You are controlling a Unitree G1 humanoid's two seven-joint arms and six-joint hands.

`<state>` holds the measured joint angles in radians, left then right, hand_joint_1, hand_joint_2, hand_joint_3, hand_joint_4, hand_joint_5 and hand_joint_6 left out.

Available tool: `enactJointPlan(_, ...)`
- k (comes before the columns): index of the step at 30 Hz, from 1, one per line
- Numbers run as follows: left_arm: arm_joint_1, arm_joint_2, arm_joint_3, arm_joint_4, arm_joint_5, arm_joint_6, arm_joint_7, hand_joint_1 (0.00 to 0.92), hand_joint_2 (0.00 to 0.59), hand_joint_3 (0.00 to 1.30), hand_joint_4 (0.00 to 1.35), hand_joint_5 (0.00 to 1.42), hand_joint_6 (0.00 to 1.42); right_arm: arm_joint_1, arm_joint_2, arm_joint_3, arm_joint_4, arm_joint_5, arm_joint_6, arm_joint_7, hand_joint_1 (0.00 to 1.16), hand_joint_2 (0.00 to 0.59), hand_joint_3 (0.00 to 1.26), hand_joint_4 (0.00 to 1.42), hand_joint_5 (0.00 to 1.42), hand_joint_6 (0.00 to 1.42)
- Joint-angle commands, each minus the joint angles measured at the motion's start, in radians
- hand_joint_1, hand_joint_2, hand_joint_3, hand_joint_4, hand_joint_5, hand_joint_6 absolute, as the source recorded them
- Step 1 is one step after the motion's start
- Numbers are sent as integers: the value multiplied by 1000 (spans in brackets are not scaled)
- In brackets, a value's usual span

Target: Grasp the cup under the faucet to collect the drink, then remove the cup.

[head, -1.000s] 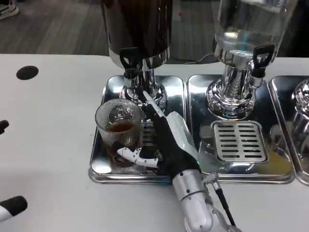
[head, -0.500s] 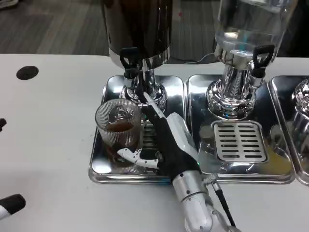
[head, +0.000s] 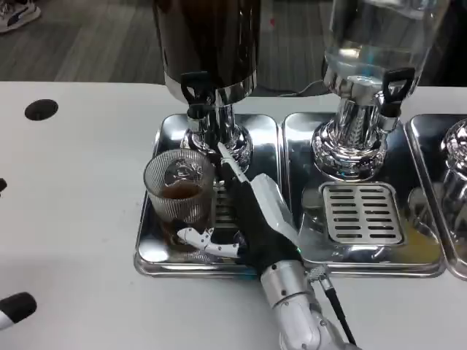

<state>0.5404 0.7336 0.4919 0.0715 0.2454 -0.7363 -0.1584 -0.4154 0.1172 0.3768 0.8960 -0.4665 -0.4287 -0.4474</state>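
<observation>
A ribbed glass cup (head: pixel 179 191) with a little brown drink stands on the left steel tray (head: pixel 149 251), just in front and left of the dark dispenser's black faucet (head: pixel 195 93). My right hand (head: pixel 252 211) lies along the cup's right side with its fingers (head: pixel 232 171) stretched out straight. A narrow gap of drain grate shows between them and the glass. Its thumb (head: pixel 193 239) reaches across in front of the cup's base. Only fingertips of my left hand (head: pixel 16 308) show at the lower left edge.
A dark drink dispenser (head: pixel 208 44) stands at the back of the left tray. A clear one (head: pixel 372 44) stands on the middle tray (head: pixel 365 259) with its own grate (head: pixel 363 213). A third tray (head: pixel 445 146) shows at the right edge. A black hole (head: pixel 41 109) marks the table's left.
My right hand's fingers have stayed at the cup's side. The cup has stayed in place. The left fingertips have stayed at the left edge.
</observation>
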Motion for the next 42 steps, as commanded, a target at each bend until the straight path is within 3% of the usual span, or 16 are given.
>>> enactJointPlan(1,8,-9,6,-3,-5,0,-8,0,0,0,0,0,0,-24,54,-1,2,10,0,-11,927,170,73,160,179,199)
enactJointPlan(19,9,-16,-2,-8,-3,-1,-10,0,0,0,0,0,0,-4,39,-20,-35,25,11,-19,920,180,246,267,261,240)
enactJointPlan(35,-1,-21,-17,-23,0,9,-15,0,0,0,0,0,0,49,-2,-55,-94,49,8,-6,899,194,293,284,276,243)
enactJointPlan(42,-5,-22,-23,-31,1,14,-15,0,0,0,0,0,0,61,-3,-59,-109,48,9,-2,898,194,294,288,277,243)
